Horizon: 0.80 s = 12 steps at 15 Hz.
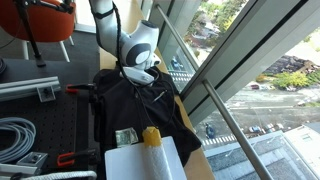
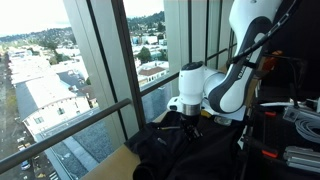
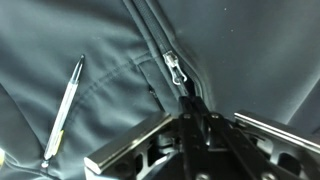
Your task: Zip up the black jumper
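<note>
The black jumper (image 1: 135, 105) lies rumpled on the table by the window and also shows in an exterior view (image 2: 185, 150). In the wrist view its cloth (image 3: 100, 60) fills the frame, with the zip running up the middle and the small pale zip pull (image 3: 174, 67) just ahead of the fingers. My gripper (image 3: 190, 103) is pressed down on the jumper with its fingers together at the near end of the pull. It shows above the jumper's far end in both exterior views (image 1: 140, 75) (image 2: 188, 122).
A white box (image 1: 145, 160) with a yellow object (image 1: 151, 136) sits at the jumper's near end. The black perforated board (image 1: 45, 120) holds white cables (image 1: 15, 135). A window rail (image 1: 210, 90) runs close beside the table. A thin pale pen-like rod (image 3: 65, 105) lies on the cloth.
</note>
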Available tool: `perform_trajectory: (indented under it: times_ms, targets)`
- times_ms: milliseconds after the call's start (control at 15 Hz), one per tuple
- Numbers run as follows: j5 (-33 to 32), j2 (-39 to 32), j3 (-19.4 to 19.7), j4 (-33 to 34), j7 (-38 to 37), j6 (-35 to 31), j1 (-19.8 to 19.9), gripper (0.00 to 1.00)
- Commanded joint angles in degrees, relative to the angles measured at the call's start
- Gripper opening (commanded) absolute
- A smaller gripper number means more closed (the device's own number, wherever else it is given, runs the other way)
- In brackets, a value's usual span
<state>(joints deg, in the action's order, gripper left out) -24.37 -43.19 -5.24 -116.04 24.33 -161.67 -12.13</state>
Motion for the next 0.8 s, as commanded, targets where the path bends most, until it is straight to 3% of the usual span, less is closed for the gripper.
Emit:
perform_trajectory:
  times_ms: [0, 733]
  targets:
    - [0.41, -0.14, -2.2, 2.43, 0.66, 1.59, 0.58, 0.02]
    - [-0.36, -2.13, -2.45, 3.29, 0.47, 1.09, -1.1, 0.02]
